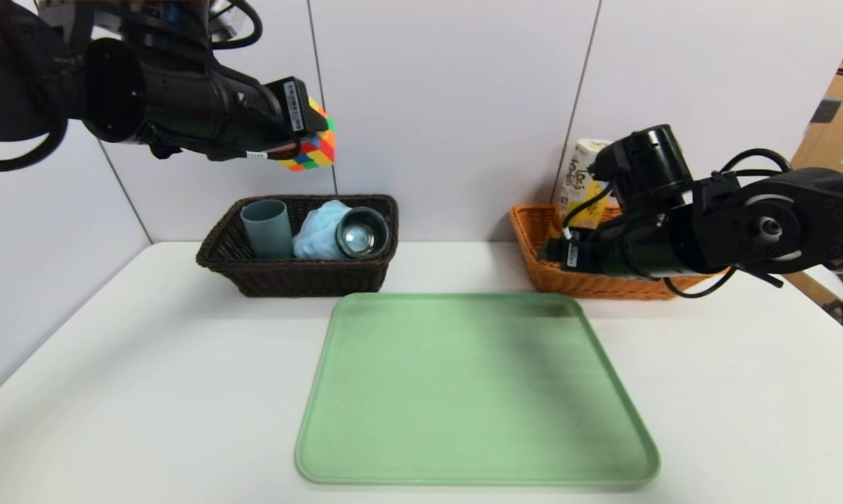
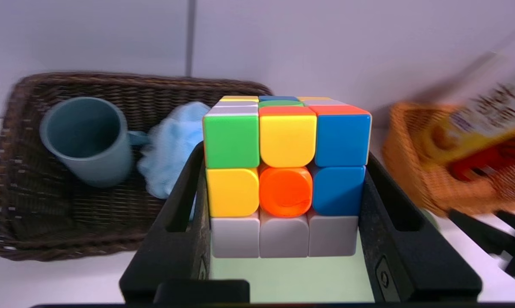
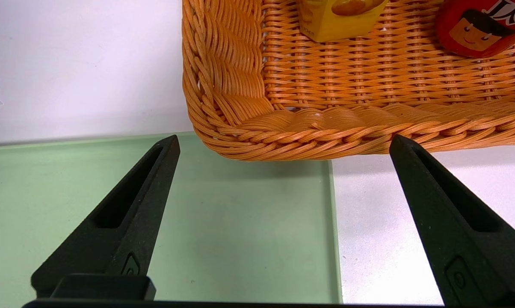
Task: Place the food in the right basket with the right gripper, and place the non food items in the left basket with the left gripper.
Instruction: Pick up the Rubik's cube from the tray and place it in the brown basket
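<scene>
My left gripper is shut on the multicoloured puzzle cube and holds it high in the air, above the dark brown left basket. In that basket lie the blue-grey cup, the light blue bath sponge and the glass mug on its side. The orange-tan right basket holds the yellow snack carton and the red can. My right gripper hangs open and holds nothing, just in front of that basket's near rim.
A green tray lies on the white table in front of both baskets. A white panelled wall stands close behind the baskets. The right arm reaches in from the right, over the table's edge.
</scene>
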You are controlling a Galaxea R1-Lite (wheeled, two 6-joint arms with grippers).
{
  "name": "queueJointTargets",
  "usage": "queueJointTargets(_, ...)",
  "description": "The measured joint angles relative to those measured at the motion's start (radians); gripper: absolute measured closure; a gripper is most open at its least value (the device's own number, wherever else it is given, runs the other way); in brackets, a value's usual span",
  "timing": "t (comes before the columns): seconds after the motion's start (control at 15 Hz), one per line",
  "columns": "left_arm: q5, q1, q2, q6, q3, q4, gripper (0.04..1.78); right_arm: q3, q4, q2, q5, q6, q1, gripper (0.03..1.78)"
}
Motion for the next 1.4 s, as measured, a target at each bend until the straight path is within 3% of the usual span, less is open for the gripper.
queueJointTargets(0.33, 0.010, 0.139, 0.167, 0.001, -0.001, -0.086, 0.88, 0.000, 0.000, -0.001, -0.003, 0.000, 0.007, 0.12)
queueJointTargets(0.6, 0.016, 0.187, 0.302, 0.040, -0.039, -0.175, 0.88, 0.000, -0.024, 0.000, -0.006, 0.011, 0.008, 0.12)
queueJointTargets(1.4, 0.018, 0.193, 0.360, 0.039, -0.076, -0.161, 0.89, 0.001, -0.035, 0.013, -0.003, 0.014, 0.011, 0.12)
